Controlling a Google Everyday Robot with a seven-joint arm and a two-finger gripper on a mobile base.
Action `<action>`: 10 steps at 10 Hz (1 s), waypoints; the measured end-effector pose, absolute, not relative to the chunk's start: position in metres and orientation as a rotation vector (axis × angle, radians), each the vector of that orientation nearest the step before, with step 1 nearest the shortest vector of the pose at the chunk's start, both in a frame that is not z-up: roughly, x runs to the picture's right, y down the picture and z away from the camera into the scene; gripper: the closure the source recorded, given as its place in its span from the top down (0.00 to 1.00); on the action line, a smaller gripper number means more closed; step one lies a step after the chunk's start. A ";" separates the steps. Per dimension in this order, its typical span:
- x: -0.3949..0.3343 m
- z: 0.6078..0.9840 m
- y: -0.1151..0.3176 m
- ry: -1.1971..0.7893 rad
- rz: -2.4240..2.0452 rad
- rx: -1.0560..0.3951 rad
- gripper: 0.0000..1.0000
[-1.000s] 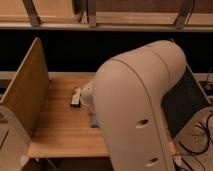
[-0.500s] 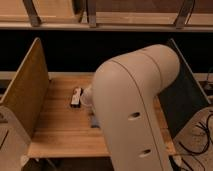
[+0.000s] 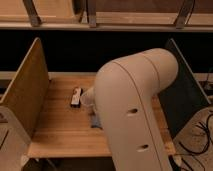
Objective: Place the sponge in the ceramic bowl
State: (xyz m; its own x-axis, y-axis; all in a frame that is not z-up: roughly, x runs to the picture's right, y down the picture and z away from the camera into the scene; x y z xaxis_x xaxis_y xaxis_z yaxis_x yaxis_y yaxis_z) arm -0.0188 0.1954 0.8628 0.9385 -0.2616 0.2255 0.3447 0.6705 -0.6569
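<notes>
We see the sponge (image 3: pixel 94 121) on the worktop (image 3: pixel 60 131), just below and left of centre, partly covered by the pale arm (image 3: pixel 135 110) (which fills mid-frame). We cannot tell the end effector's state, as it is hidden behind that arm.

The pale wooden table (image 3: pixel 55 135) runs wide between an upright wooden panel (image 3: pixel 25 95) at its nine o'clock edge and a dark panel (image 3: pixel 186 95) at three o'clock. A narrow dark-and-white oblong object (image 3: pixel 76 96) lies flat at about ten o'clock from the table's middle. Just at its three o'clock is a pale rounded part of the robot's wrist, partly hidden. At the wrist part's six o'clock a corner of the sponge (image 3: pixel 94 121) peeks out on the wood. The bulky arm (image 3: pixel 135 110) covers the rest, and the gripper is hidden behind it.
</notes>
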 end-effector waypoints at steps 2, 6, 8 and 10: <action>-0.020 0.864 0.199 -0.124 -0.347 -0.764 0.80; -0.017 0.865 0.198 -0.113 -0.360 -0.747 0.48; -0.017 0.865 0.198 -0.113 -0.356 -0.742 0.28; -0.017 0.862 0.198 -0.115 -0.354 -0.735 0.10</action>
